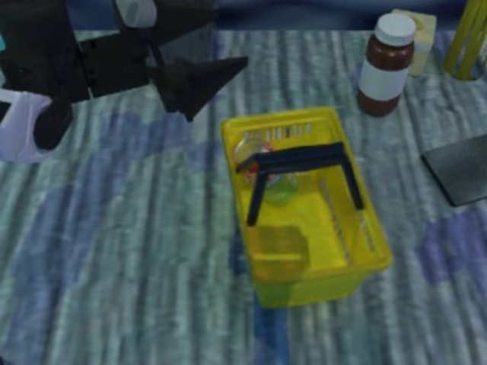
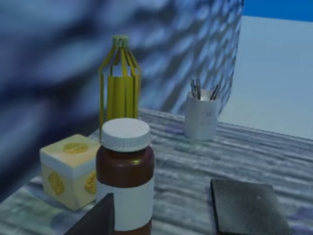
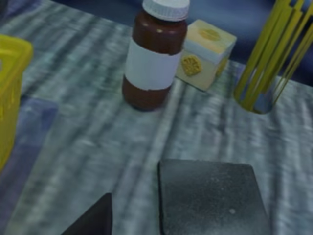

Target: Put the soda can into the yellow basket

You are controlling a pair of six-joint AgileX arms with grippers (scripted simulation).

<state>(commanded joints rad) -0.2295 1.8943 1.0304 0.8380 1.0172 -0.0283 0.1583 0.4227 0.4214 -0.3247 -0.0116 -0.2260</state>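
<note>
The soda can [image 1: 278, 185] lies on its side inside the yellow basket [image 1: 304, 120], at the far end and partly under the black handle [image 1: 300, 158]. The basket sits mid-table. My left gripper [image 1: 221, 44] hovers up and to the left of the basket, open and holding nothing. One of its fingers [image 2: 100, 219] shows at the edge of the left wrist view. My right arm is out of the top view. A single dark finger [image 3: 98, 218] shows in its wrist view, set well off to one side with nothing held.
A brown white-capped bottle [image 1: 386, 65] stands at the back right beside a cream box [image 1: 417, 30] and a yellow slatted holder [image 1: 468, 46]. A black pad [image 1: 460, 167] lies at the right edge. A white cup [image 2: 201, 116] of tools stands farther off.
</note>
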